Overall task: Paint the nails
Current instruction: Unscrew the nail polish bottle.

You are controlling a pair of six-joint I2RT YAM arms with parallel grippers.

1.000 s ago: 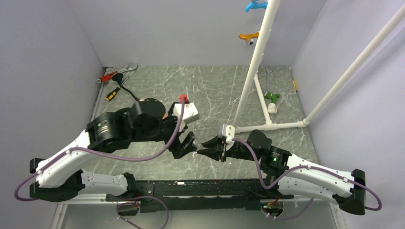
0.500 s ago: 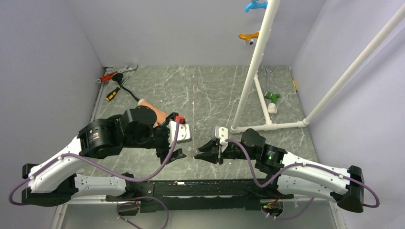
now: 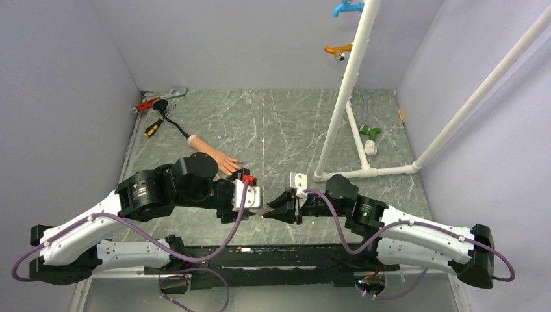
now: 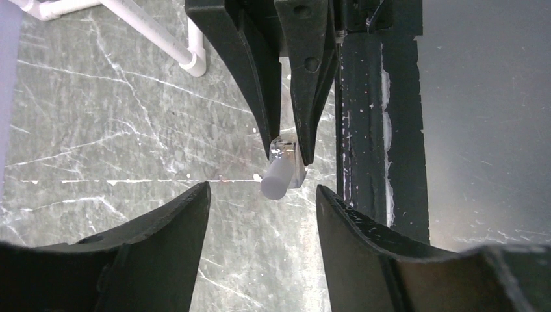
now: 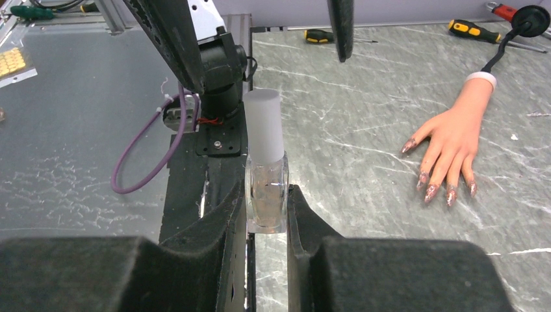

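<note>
The flesh-coloured mannequin hand (image 3: 213, 158) lies palm down on the marble table, fingers toward the near right. Its nails (image 5: 430, 190) are reddish-pink and speckled. My right gripper (image 5: 266, 198) is shut on a small clear bottle (image 5: 266, 188) with a white cap (image 5: 265, 123), held level well above the table. My left gripper (image 4: 261, 194) faces it, open, with the cap (image 4: 276, 180) just beyond its fingertips and not touched. In the top view the left gripper (image 3: 256, 207) and the right gripper (image 3: 273, 208) meet tip to tip, nearer than the hand.
Screwdrivers and a wrench (image 3: 159, 104) lie at the back left corner. A white pipe frame (image 3: 344, 91) stands at the right, its base (image 3: 367, 170) on the table. The black mounting rail (image 3: 260, 257) runs along the near edge.
My left arm has drawn back from over the mannequin hand, uncovering it, and swung to face the bottle's cap with its jaws narrowing. The right gripper has shifted slightly left with the bottle.
</note>
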